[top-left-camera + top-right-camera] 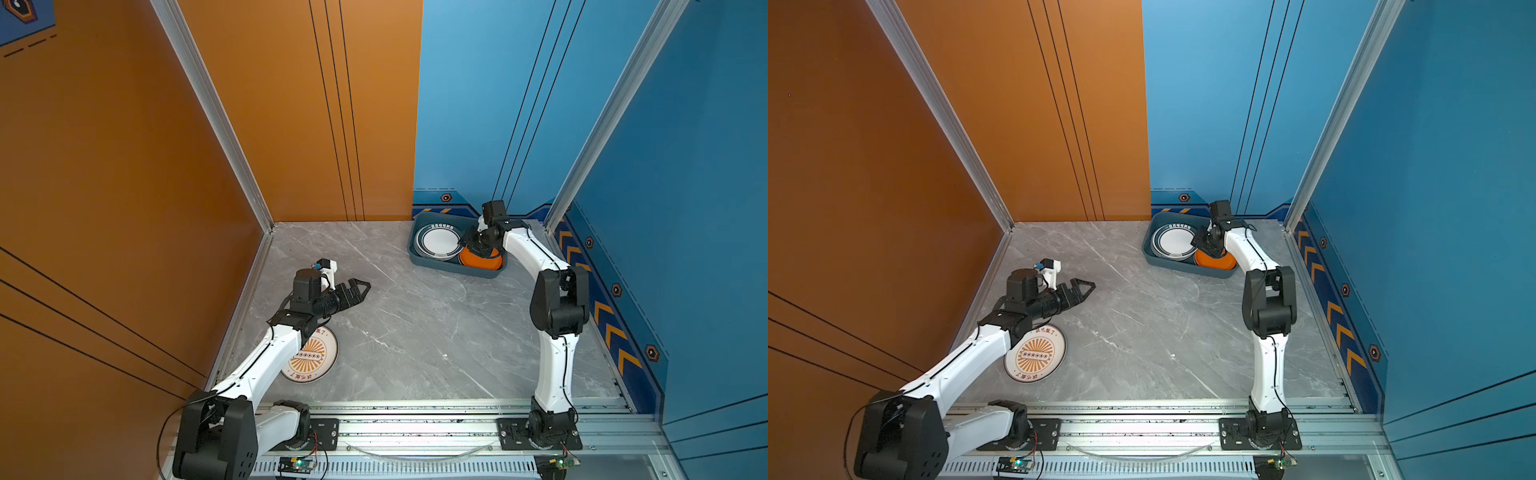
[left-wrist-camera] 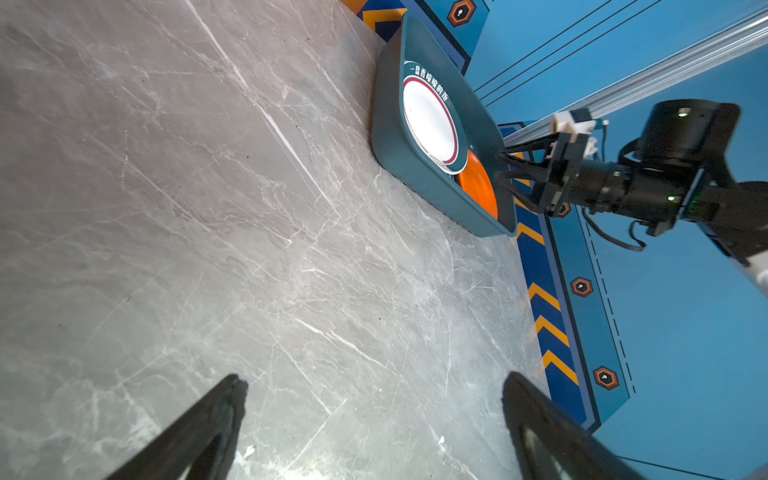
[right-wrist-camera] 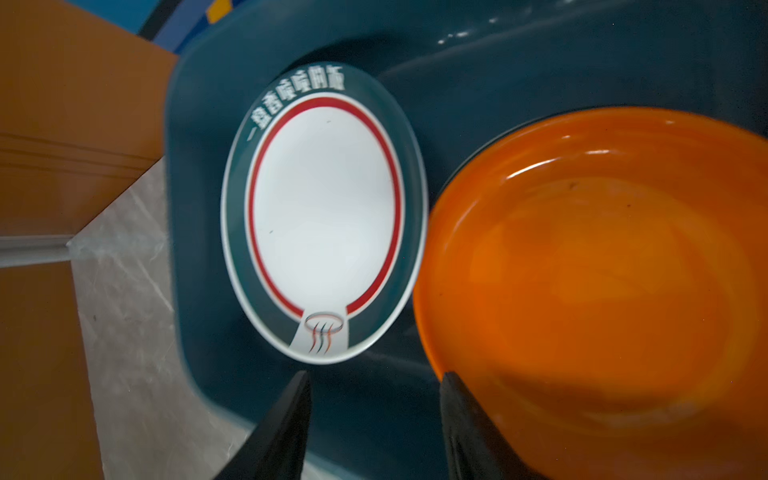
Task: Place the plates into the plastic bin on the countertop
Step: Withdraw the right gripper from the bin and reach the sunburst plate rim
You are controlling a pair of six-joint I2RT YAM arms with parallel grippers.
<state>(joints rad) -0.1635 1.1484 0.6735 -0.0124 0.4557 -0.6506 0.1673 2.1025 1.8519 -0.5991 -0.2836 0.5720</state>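
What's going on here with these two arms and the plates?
Plates are being put into a blue bin. The right hand hangs open over an orange plate lying in the bin beside a teal-rimmed plate. The left hand hovers open and empty above the countertop; a sunburst plate lies there, not yet binned.

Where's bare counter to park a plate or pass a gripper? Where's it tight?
Free: the wide middle of the countertop, between the sunburst plate at front left and the plastic bin at back right. The left gripper, open, hovers over its left part. Crowded: the bin, teal-rimmed plate and orange plate side by side across it, right gripper, open, just above them.
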